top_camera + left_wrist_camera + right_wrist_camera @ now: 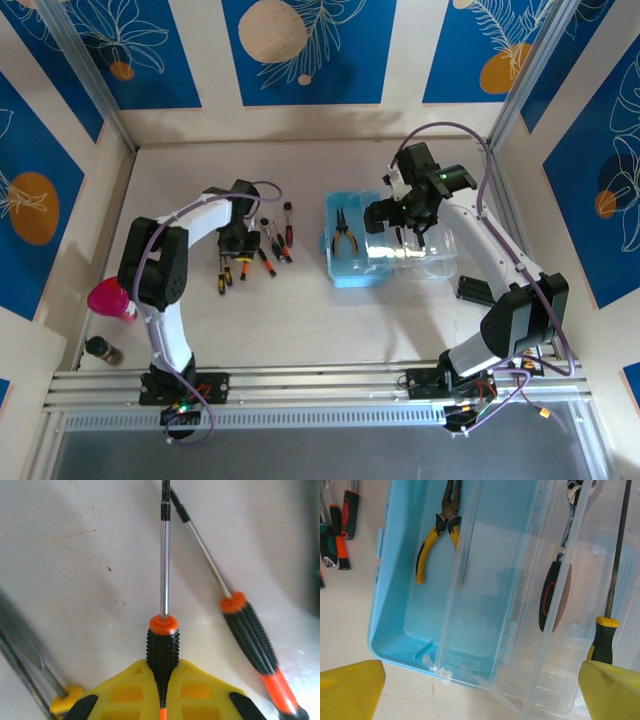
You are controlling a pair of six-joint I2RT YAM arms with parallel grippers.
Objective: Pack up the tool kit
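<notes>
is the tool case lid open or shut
Open: the clear lid is swung out beside the blue case, and the pliers lie inside.

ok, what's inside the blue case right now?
Yellow-handled pliers lie on its floor. The open clear lid overlaps part of it; a red/black tool and yellow/black screwdriver show there, whether inside or beneath, unclear.
</notes>
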